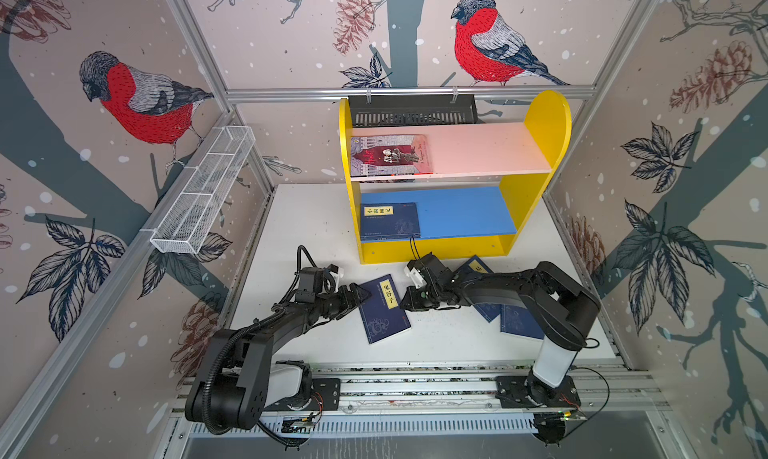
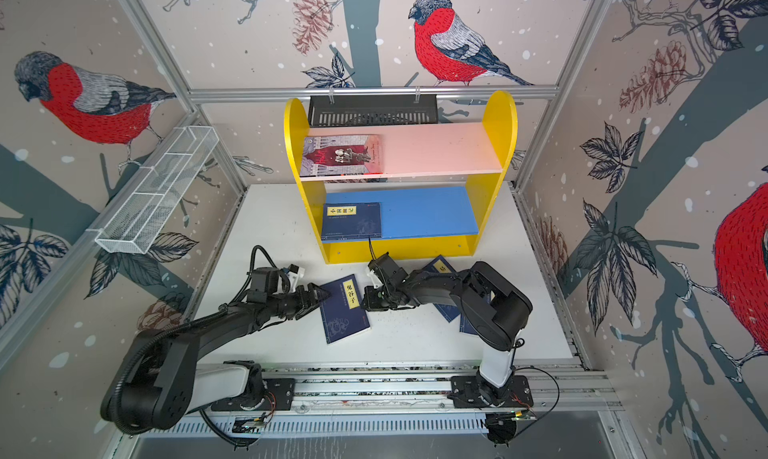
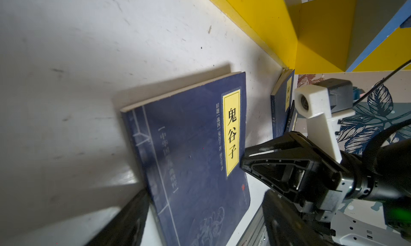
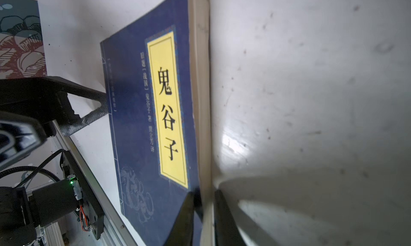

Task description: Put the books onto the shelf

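A navy book with a yellow label (image 1: pixel 384 311) (image 2: pixel 345 309) lies on the white table in front of the yellow shelf (image 1: pixel 546 120). My right gripper (image 4: pixel 203 211) (image 1: pixel 405 303) is slightly open around its page edge, one finger over the cover and one under. My left gripper (image 3: pixel 200 220) (image 1: pixel 362 297) stands open at the book's spine side, its tip touching that edge. A red and grey book (image 1: pixel 390 155) lies on the pink board and a navy book (image 1: pixel 388 222) on the blue board. Two more navy books (image 1: pixel 478 266) (image 1: pixel 519 326) lie partly hidden under the right arm.
A white wire basket (image 1: pixel 203 195) hangs on the left wall. A black slotted tray (image 1: pixel 411 110) hangs behind the shelf. The arms' rail (image 1: pixel 415 388) runs along the table's front edge. The shelf's right halves (image 1: pixel 490 149) hold nothing.
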Robot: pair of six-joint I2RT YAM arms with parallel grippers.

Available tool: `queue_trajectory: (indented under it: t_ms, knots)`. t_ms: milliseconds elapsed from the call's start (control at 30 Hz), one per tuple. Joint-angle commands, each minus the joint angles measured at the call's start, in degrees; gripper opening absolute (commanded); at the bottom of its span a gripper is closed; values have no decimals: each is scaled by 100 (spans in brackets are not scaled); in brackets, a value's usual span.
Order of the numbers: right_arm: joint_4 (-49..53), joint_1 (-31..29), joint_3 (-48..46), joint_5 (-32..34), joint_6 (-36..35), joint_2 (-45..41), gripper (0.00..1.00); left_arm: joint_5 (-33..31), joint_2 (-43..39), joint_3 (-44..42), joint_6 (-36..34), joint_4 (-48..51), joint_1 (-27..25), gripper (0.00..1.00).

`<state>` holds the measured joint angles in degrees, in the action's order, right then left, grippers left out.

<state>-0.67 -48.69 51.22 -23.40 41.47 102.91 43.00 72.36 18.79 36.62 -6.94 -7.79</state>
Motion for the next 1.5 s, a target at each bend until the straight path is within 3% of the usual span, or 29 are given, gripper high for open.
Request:
queue_trajectory:
  t_ms: [0,200,600,800,967,1167,1467]
  knots:
    - [364,21,-2,72,-330,-5,30,-248,4,63,-173,404,-12,81]
    - [87,144,-155,-373,-350,7,47,-143,193,55,-242,349,-95,80]
    - [-435,232,-313,-774,-122,282,47,8,426,-15,-186,-196,-174,76]
    - [-973,243,-504,-940,158,264,39,140,384,-86,-25,-494,-188,72]
    - [-1074,254,-585,-946,212,198,23,37,258,-68,-95,-401,-188,72]
    - [-1427,342,-794,-1098,312,-45,4,-79,-20,-71,-144,-324,-188,81]
    - [-1897,506,-1000,-1484,377,-414,2,-240,-474,-20,-391,-45,-154,84]
